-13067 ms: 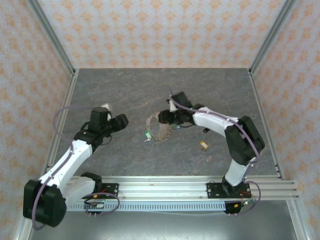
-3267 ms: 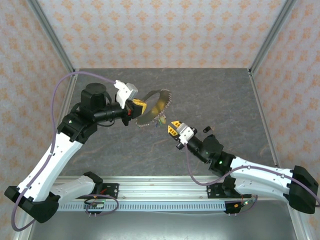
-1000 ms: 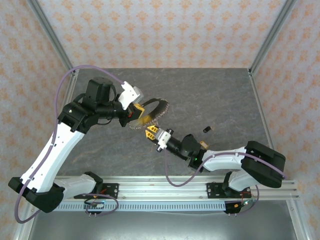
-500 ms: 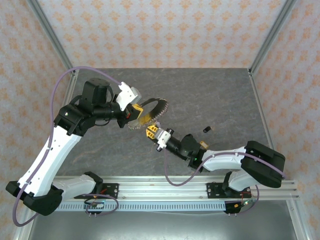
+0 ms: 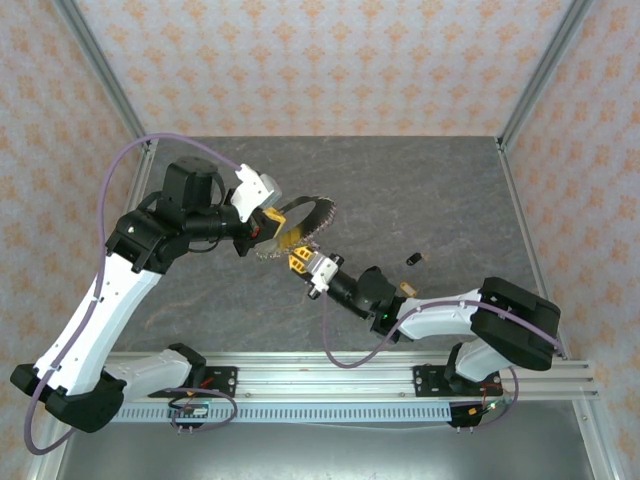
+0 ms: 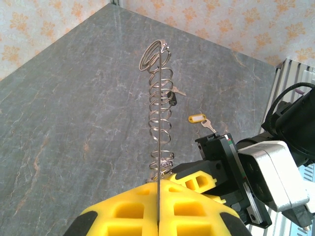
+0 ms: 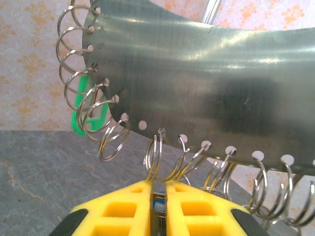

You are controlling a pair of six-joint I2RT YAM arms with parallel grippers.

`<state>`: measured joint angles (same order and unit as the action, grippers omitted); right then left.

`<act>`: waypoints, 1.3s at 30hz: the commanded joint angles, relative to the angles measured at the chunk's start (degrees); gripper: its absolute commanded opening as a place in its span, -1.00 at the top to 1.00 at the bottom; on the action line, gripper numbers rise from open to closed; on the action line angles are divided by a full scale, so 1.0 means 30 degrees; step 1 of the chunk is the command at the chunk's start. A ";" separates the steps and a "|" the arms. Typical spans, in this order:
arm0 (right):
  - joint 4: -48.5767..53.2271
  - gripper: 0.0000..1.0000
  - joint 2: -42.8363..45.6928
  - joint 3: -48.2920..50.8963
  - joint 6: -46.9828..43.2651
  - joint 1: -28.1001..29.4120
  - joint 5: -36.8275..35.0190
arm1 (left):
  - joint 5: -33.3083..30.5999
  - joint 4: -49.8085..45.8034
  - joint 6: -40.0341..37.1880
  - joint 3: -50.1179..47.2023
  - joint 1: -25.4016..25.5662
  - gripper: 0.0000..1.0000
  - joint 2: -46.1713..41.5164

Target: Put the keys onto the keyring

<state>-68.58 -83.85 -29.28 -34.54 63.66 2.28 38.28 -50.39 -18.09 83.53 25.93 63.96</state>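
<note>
Right gripper (image 5: 298, 262) has edged closer beneath the keyring (image 5: 315, 214), held above the table (image 5: 450, 200) by the left gripper (image 5: 271, 223). Left wrist: yellow jaws clamp its edge. Right wrist: jaws pinch a small metal piece (image 7: 157, 202) under the wire rings (image 7: 111, 142); green key (image 7: 86, 106) among them.

The left arm arches high from its base, its end effector (image 5: 268, 224) pointing right with yellow fingers (image 6: 129, 209) clamped on the keyring (image 5: 312, 212). The right arm stretches low and leftward, its end effector (image 5: 299, 261) raised with its fingers (image 7: 123, 206) drawn together.
</note>
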 commanded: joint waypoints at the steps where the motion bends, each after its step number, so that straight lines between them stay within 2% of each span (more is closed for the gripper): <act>1: -0.1165 0.78 0.0079 -0.0363 0.0551 0.0280 0.0010 | -0.0067 0.0712 0.0183 -0.0008 0.0115 1.00 -0.0462; 21: -0.0971 0.77 0.0180 -0.0319 0.0748 0.0808 -0.0372 | -0.0335 0.0918 0.0374 -0.0102 0.0111 1.00 -0.0592; 33: -0.1542 0.76 -0.0162 -0.0420 0.0743 0.1001 -0.2074 | -0.0398 0.1255 0.0615 -0.0215 0.0114 1.00 -0.0640; 39: -0.1590 0.77 -0.0259 -0.0667 0.0543 0.1036 -0.1176 | -0.0438 0.1264 0.0634 -0.0302 0.0110 1.00 -0.0624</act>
<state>-70.24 -83.96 -29.28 -33.08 66.24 -2.59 37.01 -49.67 -16.97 82.87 25.93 63.35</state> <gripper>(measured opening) 0.116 0.045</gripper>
